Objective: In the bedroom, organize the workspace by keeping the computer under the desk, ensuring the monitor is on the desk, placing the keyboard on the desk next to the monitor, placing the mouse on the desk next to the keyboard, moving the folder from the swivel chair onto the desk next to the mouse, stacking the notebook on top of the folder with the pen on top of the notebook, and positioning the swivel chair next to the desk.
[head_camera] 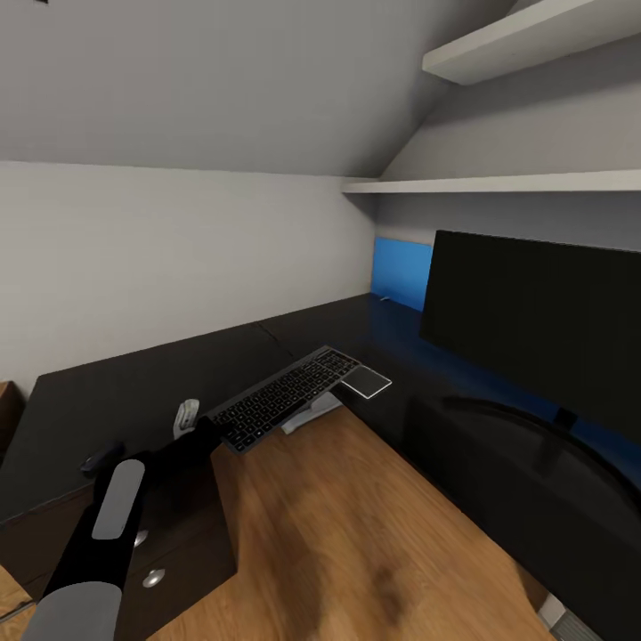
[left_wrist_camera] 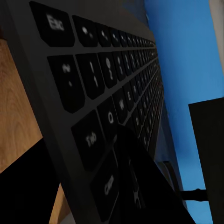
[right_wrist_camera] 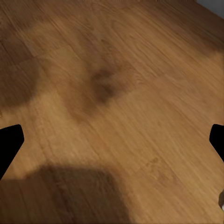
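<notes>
Head view — left arm (head_camera: 107, 525) outstretched, its pincer (head_camera: 206, 434) apparently clamped on the keyboard (head_camera: 287, 396) end — keyboard tilted.

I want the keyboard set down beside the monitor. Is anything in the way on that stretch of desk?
The left gripper holds the keyboard over the desk edge. One flat pale-topped slab lies off its far end, before the monitor. Nothing else visible blocks it.

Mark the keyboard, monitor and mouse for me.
keyboard (head_camera: 283, 399): head view, middle of the key field.
monitor (head_camera: 534, 312): head view, centre of the black screen.
mouse (head_camera: 96, 461): head view, top of the small dark shell on the desk.
</notes>
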Motion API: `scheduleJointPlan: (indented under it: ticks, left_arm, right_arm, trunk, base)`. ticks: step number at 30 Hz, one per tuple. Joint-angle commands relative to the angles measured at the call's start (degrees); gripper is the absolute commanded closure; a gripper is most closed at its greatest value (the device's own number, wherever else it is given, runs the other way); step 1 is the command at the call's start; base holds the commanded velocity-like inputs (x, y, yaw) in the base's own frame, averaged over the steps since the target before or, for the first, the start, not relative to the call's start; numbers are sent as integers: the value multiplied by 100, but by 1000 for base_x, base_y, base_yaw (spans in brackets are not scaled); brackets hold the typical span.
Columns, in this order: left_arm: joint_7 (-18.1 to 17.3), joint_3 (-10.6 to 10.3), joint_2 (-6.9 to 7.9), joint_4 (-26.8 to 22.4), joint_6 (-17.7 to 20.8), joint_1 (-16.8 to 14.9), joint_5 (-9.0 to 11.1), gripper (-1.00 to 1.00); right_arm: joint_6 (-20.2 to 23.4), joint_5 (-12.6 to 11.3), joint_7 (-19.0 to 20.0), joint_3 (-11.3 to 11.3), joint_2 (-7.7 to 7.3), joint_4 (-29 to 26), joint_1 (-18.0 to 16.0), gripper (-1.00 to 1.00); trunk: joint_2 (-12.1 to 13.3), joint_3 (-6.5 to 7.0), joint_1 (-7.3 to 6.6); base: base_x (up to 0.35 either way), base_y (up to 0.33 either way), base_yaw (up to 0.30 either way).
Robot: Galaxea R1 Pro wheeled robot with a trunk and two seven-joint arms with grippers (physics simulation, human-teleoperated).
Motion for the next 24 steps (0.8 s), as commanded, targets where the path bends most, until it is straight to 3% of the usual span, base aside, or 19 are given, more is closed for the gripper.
scheduleJointPlan:
  ticks: [1, 11, 17, 24]
  left_arm:
    - [-42, 12, -2, 1, 30, -5, -31, 100]
    - [-42, 11, -2, 1, 30, -5, -31, 100]
    - [-42, 3, -2, 1, 38, -5, -30, 100]
    - [-42, 2, 2, 1, 47, -5, -31, 100]
  right_arm:
    - [-13, 40, -59, 20, 0, 8, -5, -100]
    - [-13, 34, -64, 22, 7, 8, -5, -100]
    - [-13, 33, -68, 22, 12, 8, -5, -100]
    - [-13, 45, -61, 22, 47, 8, -5, -100]
  trunk:
    - [-3, -5, -1]
    - [-3, -5, -1]
    - [-3, -5, -1]
    - [-3, -10, -1]
  base:
    - [0, 0, 2]
    - [0, 0, 28]
    - [-19, -23, 242]
    - [-133, -211, 265]
